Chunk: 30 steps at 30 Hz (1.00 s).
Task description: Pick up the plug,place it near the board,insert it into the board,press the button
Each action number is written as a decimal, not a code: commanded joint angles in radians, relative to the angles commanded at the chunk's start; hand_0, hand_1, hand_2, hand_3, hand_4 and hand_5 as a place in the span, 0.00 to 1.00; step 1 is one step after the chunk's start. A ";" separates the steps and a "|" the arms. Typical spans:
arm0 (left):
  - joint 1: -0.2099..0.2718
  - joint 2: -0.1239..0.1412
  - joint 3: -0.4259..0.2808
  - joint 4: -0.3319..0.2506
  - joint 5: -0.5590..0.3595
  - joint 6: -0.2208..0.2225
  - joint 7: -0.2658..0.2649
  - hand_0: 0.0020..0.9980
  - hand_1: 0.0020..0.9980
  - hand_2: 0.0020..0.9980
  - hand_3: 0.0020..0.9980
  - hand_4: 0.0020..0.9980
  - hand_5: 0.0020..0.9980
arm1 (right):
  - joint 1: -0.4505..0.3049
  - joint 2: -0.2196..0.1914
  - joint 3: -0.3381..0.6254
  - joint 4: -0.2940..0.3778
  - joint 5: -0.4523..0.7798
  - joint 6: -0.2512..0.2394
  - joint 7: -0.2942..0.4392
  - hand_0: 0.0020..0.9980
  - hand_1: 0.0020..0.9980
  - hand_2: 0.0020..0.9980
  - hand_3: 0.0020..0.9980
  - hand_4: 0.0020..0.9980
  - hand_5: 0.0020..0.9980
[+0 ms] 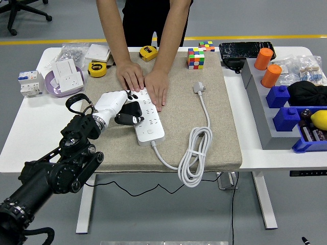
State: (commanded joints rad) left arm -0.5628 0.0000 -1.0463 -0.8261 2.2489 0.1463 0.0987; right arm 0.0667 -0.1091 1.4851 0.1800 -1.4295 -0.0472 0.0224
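The white table [30, 138] carried a tan mat [214, 138], and on the mat lay the white power board [147, 118], set at a slant with its cord [194, 158] running off its near end into a coiled bundle to the right of the board and nearer the table's front edge.

The left arm [56, 173] reached in from the lower left corner, black and jointed, rising toward the board's left side. Its white left hand [116, 106] sat just beside the board's left edge — palm turned toward the board, fingers curled around a black plug [131, 116] that touched or nearly touched the board's sockets; whether its pins were seated could not be told.

A person stood at the far side of the table. Both of the person's hands [144, 81] lay flat, fingers spread — one on the mat just beyond the board's far end, the other pressing down on the far end itself.

The cord's own white plug [199, 88] rested on the mat to the right of the board, well apart from it. Farther back and right of the board stood a colourful puzzle cube [195, 58], and a yellow tape measure [96, 69] lay behind and left of the board.
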 joint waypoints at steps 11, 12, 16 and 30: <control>-0.005 0.000 0.000 0.023 0.009 0.020 -0.012 0.56 0.61 0.59 0.57 0.82 0.38 | 0.000 0.000 0.002 0.000 -0.002 -0.001 0.000 1.00 0.86 0.76 0.78 1.00 0.98; -0.005 0.000 0.000 0.024 0.010 0.022 -0.013 0.56 0.61 0.59 0.57 0.82 0.38 | 0.000 0.000 0.003 0.000 -0.003 -0.001 0.000 1.00 0.86 0.76 0.78 1.00 0.98; -0.007 0.000 -0.002 0.027 0.016 0.035 -0.019 0.41 0.51 0.54 0.54 0.79 0.31 | 0.000 0.000 0.006 0.000 -0.005 -0.002 -0.001 1.00 0.86 0.76 0.78 1.00 0.98; -0.011 0.000 -0.001 0.044 0.020 0.038 -0.014 0.32 0.27 0.41 0.47 0.68 0.09 | 0.004 0.000 0.010 0.000 -0.004 -0.004 0.000 1.00 0.86 0.76 0.78 1.00 0.98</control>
State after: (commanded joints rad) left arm -0.5738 0.0000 -1.0471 -0.7818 2.2689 0.1844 0.0850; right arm 0.0705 -0.1088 1.4949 0.1800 -1.4332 -0.0510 0.0228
